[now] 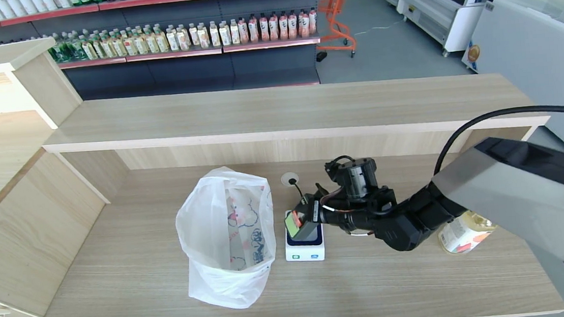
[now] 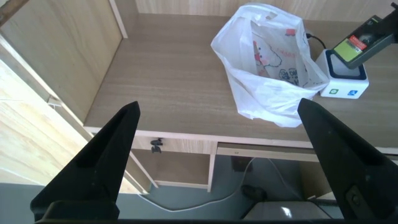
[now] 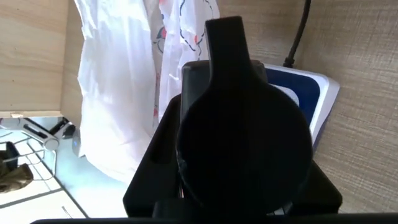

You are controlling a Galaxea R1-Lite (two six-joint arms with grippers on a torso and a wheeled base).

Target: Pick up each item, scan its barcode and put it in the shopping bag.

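Head view: item (image 1: 293, 223), a small dark pack with a green and red face, sits in the right gripper (image 1: 301, 219), whose claw is clamped on it. Pack is tilted, face turned toward 9 o'clock, and held just over the blue top of the scanner (image 1: 305, 250); cannot tell whether the two touch.

Scanner: white box with a blue top, standing on the counter (image 1: 133, 263) just beside the shopping bag (image 1: 225, 235), at the bag's 3 o'clock. A black cable (image 1: 297, 189) runs from it toward 12 o'clock into a round port in the counter top.

Shopping bag: white plastic, upright, mouth open, a cartoon print showing on its plastic.

Bottle (image 1: 465, 234): pale, with a label, at the scanner's 3 o'clock, well apart from it and partly hidden behind the right arm.

Left wrist view: left gripper (image 2: 217, 162) has its claw spread wide with nothing between its fingers (image 2: 118, 155). It hangs off the counter's near edge. The shopping bag (image 2: 267, 74), scanner (image 2: 345, 84) and held item (image 2: 360, 45) lie farther off on the counter top.

Right wrist view: scanner's blue top (image 3: 311, 93) lies directly past the claw, the white bag (image 3: 112, 81) alongside it.

Background, 12 o'clock: raised counter ledge (image 1: 283, 110), then shelves of drink bottles (image 1: 184, 37)
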